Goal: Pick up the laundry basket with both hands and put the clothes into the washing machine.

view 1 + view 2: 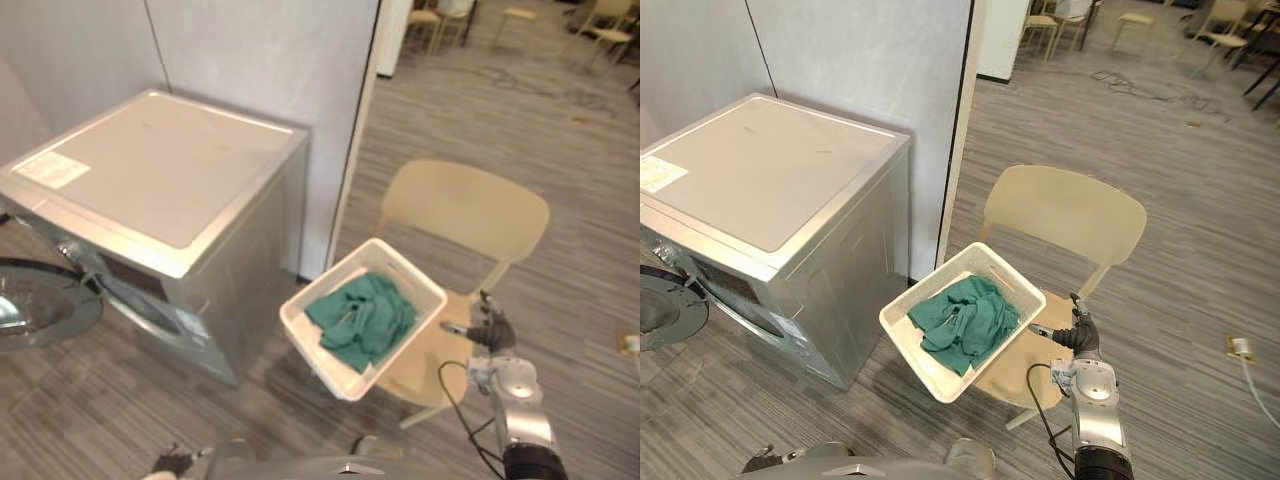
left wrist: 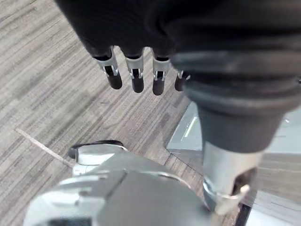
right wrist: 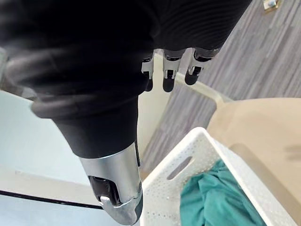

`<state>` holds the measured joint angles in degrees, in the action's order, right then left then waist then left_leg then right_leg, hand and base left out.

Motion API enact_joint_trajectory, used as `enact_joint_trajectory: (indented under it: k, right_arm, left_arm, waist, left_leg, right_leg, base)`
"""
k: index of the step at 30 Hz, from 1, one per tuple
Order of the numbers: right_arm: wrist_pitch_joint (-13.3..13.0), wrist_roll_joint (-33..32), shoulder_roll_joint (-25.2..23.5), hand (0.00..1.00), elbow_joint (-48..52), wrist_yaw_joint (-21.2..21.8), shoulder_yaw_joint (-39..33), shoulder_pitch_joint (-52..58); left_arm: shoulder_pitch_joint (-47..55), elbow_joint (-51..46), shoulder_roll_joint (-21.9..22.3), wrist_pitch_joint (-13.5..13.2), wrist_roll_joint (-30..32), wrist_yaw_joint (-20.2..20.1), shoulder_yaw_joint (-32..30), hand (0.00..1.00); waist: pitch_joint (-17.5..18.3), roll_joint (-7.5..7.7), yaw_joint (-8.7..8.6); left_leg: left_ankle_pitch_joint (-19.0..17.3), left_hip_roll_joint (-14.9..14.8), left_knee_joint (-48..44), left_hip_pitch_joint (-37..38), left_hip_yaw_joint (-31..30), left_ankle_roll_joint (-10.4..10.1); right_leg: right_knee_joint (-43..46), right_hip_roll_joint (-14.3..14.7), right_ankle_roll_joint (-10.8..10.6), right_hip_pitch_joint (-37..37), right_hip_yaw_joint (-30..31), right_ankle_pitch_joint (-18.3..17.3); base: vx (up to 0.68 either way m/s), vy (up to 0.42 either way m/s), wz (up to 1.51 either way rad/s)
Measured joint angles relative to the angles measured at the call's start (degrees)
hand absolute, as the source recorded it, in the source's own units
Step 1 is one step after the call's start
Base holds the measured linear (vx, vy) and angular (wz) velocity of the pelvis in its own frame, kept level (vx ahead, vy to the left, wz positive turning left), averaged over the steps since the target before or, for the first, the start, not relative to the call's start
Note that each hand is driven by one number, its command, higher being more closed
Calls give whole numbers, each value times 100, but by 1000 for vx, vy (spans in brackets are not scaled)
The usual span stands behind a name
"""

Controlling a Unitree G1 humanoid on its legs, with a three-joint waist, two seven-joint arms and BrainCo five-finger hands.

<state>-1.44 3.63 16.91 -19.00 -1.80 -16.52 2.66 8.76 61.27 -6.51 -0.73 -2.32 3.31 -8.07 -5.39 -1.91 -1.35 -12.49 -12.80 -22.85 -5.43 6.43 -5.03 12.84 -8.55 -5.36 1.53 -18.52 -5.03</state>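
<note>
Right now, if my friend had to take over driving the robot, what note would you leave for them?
Left hand: open, low over the floor, holding nothing.
Right hand: open, just to the right of the laundry basket, not gripping it.
Things: the basket sits on the beige chair with the green clothes inside. The washing machine stands to the robot's left, and its round door is open.
Done: nothing is lifted yet.
Left: get both hands on the basket, lift it, carry it to the machine and put the clothes in.
</note>
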Motion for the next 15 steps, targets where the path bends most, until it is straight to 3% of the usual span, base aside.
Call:
enact_joint_trajectory:
  k: [1, 3, 5, 7, 8, 10, 11, 12, 13, 15]
  right_arm:
    - [-4, 0, 75, 0, 5, 8, 195, -12]
    - [-6, 0, 251, 0, 6, 47, 619, -14]
    - [-11, 0, 375, 0, 7, 69, 957, -37]
    - [-22, 1, 427, 0, 2, 163, 1097, -210]
    - [-23, 1, 434, 0, -8, 177, 1128, -260]
    - [-24, 12, 447, 0, -25, 225, 1241, -420]
    - [-28, 26, 481, 0, -28, 265, 1344, -456]
    - [-54, 29, 554, 0, -28, 295, 1513, -482]
    - [-114, 84, 681, 0, -24, 411, 1840, -539]
    - [-152, 144, 591, 0, -45, 646, 2395, -563]
  left_arm:
    - [-18, -91, 113, 0, -77, -1, 82, 0]
    - [75, -545, 160, -47, -216, 2, 231, 0]
    - [119, -785, 143, -81, -352, -2, 391, 0]
    - [152, -890, 75, -163, -383, -8, 583, 0]
    - [150, -889, 68, -173, -381, -11, 592, 0]
    - [104, -869, 81, -177, -369, -20, 589, 0]
    - [107, -809, 92, -175, -312, -23, 585, 0]
    - [112, -692, 116, -177, -292, -25, 584, 0]
    - [93, -519, 174, -182, -207, -12, 569, 0]
    - [-39, -306, -48, -164, 58, -38, 415, 0]
  waist:
    - [0, -152, 14]
    - [-70, -236, 117]
    - [-90, -223, 255]
    - [-123, -211, 314]
    - [-145, -215, 302]
    - [-283, -239, 280]
    - [-305, -264, 280]
    - [-313, -318, 272]
    - [-346, -414, 283]
    - [-483, -133, 273]
  left_leg:
    - [146, -235, -601, -184, 55, 160]
    - [519, -533, -1599, -489, -25, 409]
    - [925, -718, -2304, -776, -85, 440]
    - [622, -764, -2648, -1116, 138, 287]
    - [554, -758, -2477, -1164, 192, 215]
    - [448, -561, -1011, -1035, 165, -57]
    - [643, -443, -231, -909, 116, -203]
    - [1043, -369, 296, -778, 107, -181]
    - [1390, -346, 508, -629, 172, -157]
    - [1284, -183, 535, -458, 333, -120]
  right_leg:
    - [-143, 221, 158, -210, -129, -37]
    - [-232, 468, 254, -567, -209, -72]
    - [-485, 584, 334, -935, -266, -100]
    - [-738, 582, 390, -1138, -268, -62]
    - [-774, 580, 399, -1154, -270, -52]
    - [-784, 558, 396, -1164, -260, -43]
    - [-785, 558, 394, -1149, -251, -43]
    - [-785, 589, 354, -1142, -212, -56]
    - [-781, 663, 180, -1188, -73, -160]
    - [-700, 427, 22, -1236, -3, -269]
  base:
    - [183, -205, 21]
    - [226, -315, 10]
    - [241, -245, -5]
    - [230, -125, -7]
    - [182, -27, -4]
    - [151, 33, -6]
    - [165, 111, -10]
    - [170, 136, -30]
    - [168, 178, -21]
    - [128, 186, -15]
